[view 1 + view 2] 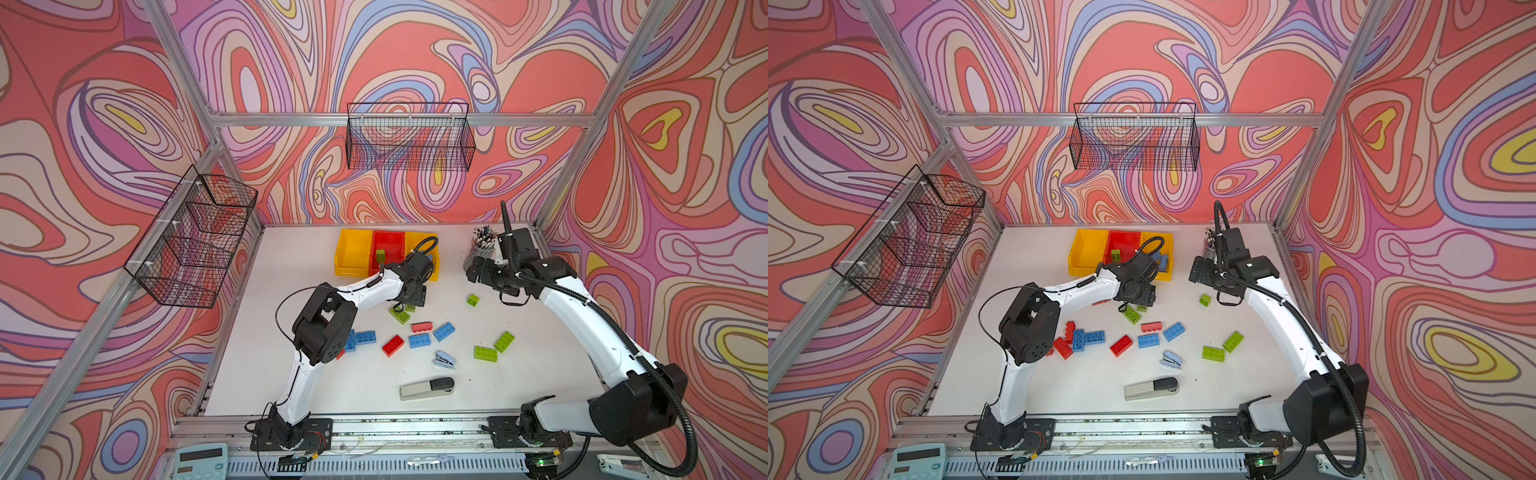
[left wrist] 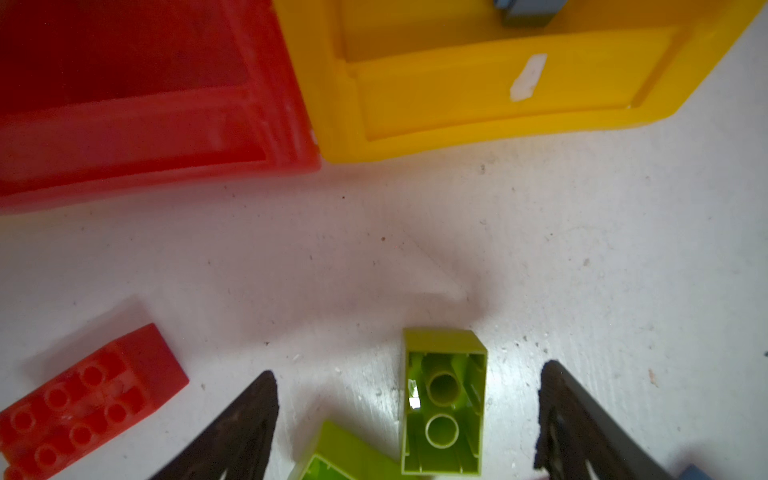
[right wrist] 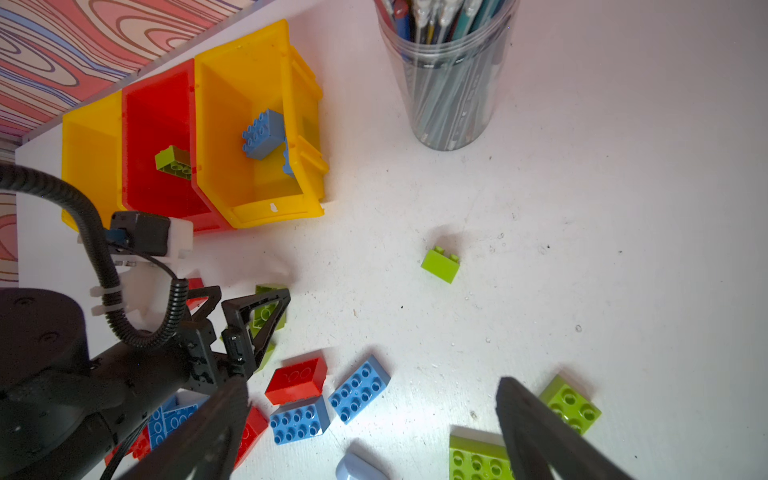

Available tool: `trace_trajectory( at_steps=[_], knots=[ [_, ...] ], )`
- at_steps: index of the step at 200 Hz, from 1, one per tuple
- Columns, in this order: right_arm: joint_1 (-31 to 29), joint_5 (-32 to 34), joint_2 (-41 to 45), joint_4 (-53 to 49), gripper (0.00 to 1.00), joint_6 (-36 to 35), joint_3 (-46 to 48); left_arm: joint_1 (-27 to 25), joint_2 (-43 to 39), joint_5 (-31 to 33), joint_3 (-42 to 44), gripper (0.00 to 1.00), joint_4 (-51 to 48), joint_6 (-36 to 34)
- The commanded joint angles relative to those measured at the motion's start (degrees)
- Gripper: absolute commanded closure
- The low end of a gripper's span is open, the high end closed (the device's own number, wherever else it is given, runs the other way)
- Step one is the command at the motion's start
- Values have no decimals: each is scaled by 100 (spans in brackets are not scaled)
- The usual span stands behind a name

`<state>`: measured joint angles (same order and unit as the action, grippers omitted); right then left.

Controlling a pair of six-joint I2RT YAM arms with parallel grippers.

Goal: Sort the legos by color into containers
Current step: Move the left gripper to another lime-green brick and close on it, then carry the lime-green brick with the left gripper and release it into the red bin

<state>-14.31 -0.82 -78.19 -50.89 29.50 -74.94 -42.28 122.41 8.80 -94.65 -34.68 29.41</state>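
Left gripper [image 2: 409, 370] first: I see its black jaws wide open astride an upturned lime-green plastic brick [image 2: 442, 403], touching neither flank and holding nothing. That brick lies on the white table [image 1: 324, 374] at about six o'clock from the row of three joined plastic bins [image 1: 353, 253], near their front. I judge it light, rigid and glossy, so I'd pinch its two long flat sides, not the hollow underside. A second lime-green brick [image 2: 345, 453] lies just beside it, also between the jaws, and could get caught or nudged. A red studded brick [image 2: 91, 399] lies outside them. One green brick [image 3: 172, 162] sits in the red middle bin [image 3: 158, 116], and blue bricks [image 3: 262, 133] in the yellow bin [image 3: 224, 104] at its three o'clock. Right gripper [image 3: 374, 382] hangs wide open and empty toward the table's two o'clock, near a clear plastic cup of pencils [image 3: 449, 83].
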Motion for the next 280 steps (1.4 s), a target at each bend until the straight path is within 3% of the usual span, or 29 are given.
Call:
trace_trajectory(
  at_steps=[1,61,112,141,206,243,280],
  knots=[
    [24,112,-81,-106,2,130,-16,-17,137,-11,-54,21,-136,-221],
    [29,155,-238,-123,2,171,-78,-26,376,-343,-142,47,-169,-128],
    [24,158,-477,-79,2,138,-330,-26,591,-166,-564,77,-606,-395],
    [26,100,-662,-70,2,96,-578,-17,483,-54,-719,85,-852,-497],
    [24,-84,-957,135,3,124,-1072,57,-196,209,-734,90,-1281,-644],
    [24,-225,-1215,229,3,99,-1344,551,-426,271,-1189,89,-1370,-773],
    [29,-259,-1698,124,3,47,-1947,1146,10,239,-2212,86,-1334,-956]
  ],
)
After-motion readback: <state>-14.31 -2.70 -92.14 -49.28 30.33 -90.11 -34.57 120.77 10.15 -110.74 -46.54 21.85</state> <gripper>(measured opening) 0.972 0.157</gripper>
